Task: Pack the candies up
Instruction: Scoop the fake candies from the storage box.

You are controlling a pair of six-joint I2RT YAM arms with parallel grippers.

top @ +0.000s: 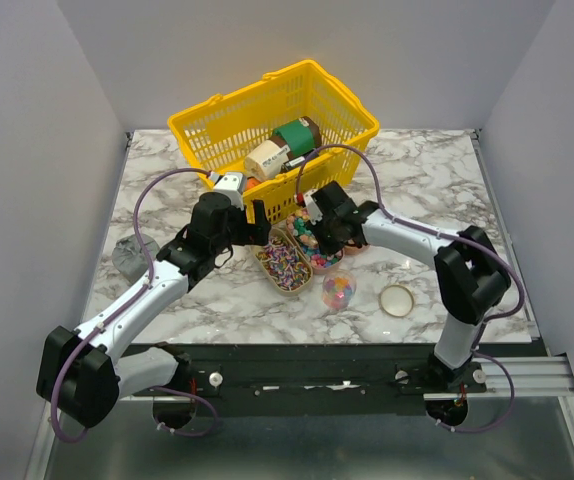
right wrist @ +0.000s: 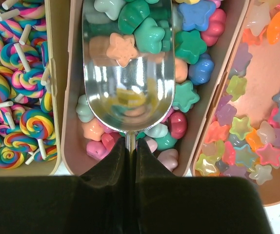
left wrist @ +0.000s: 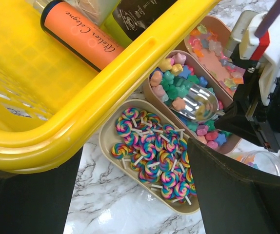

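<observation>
The candies lie in three oval trays. Rainbow swirl lollipops [left wrist: 150, 153] fill the left tray, solid star candies [right wrist: 193, 46] the middle one, and translucent stars [right wrist: 257, 131] the right one. My right gripper [right wrist: 130, 146] is shut on the thin handle of a metal scoop [right wrist: 128, 73]. The scoop's bowl rests in the middle tray with a few stars in it. My left gripper [left wrist: 135, 195] hangs open and holds nothing, over the far end of the lollipop tray [left wrist: 108, 146], right by the basket's rim.
A yellow basket [top: 277, 120] with bottles and cans stands just behind the trays, and an orange bottle [left wrist: 84, 34] shows over its rim. A small clear jar [top: 338, 291] with candies and its round lid [top: 397, 300] sit in front of the trays.
</observation>
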